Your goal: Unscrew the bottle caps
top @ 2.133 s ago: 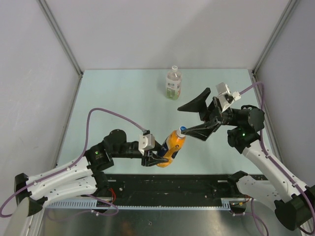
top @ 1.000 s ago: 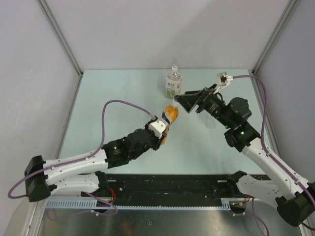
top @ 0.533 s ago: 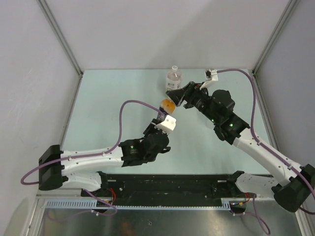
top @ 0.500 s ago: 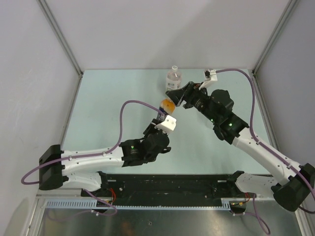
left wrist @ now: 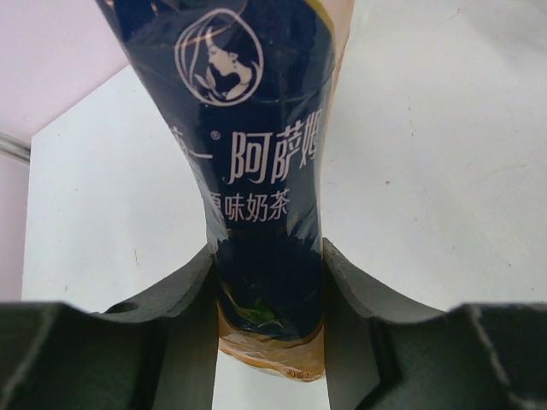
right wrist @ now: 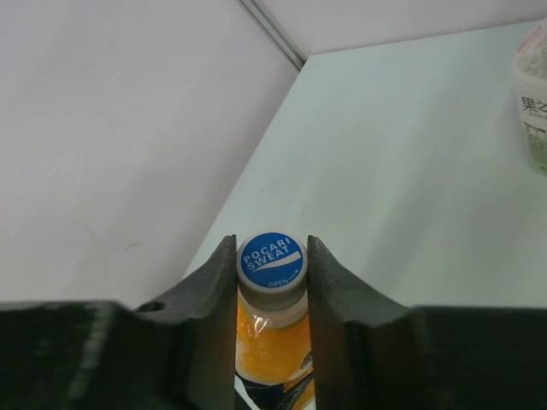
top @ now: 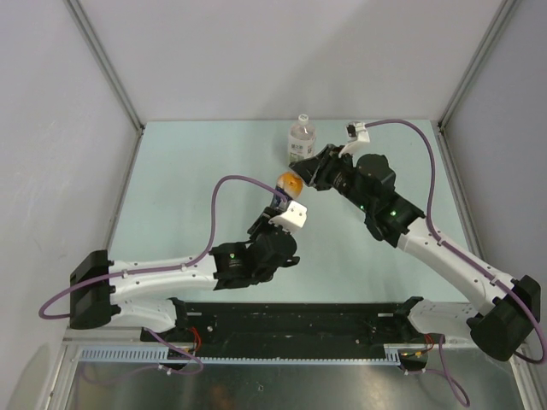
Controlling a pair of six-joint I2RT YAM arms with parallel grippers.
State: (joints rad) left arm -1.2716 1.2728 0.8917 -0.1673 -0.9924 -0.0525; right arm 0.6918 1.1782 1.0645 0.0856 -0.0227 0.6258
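One glossy orange bottle [left wrist: 256, 128], waist clamped in my outstretched left gripper [left wrist: 267, 282]; my right gripper [right wrist: 271, 248], reaching opposite, pinched its round blue cap [right wrist: 271, 260].

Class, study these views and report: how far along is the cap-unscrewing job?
Done: the left fingers grip the orange bottle by its body. In hand: the right fingers are shut on its blue cap, which sits on the neck. Left: twisting that cap off, then the clear bottle at the back, whose whitish cap is on.
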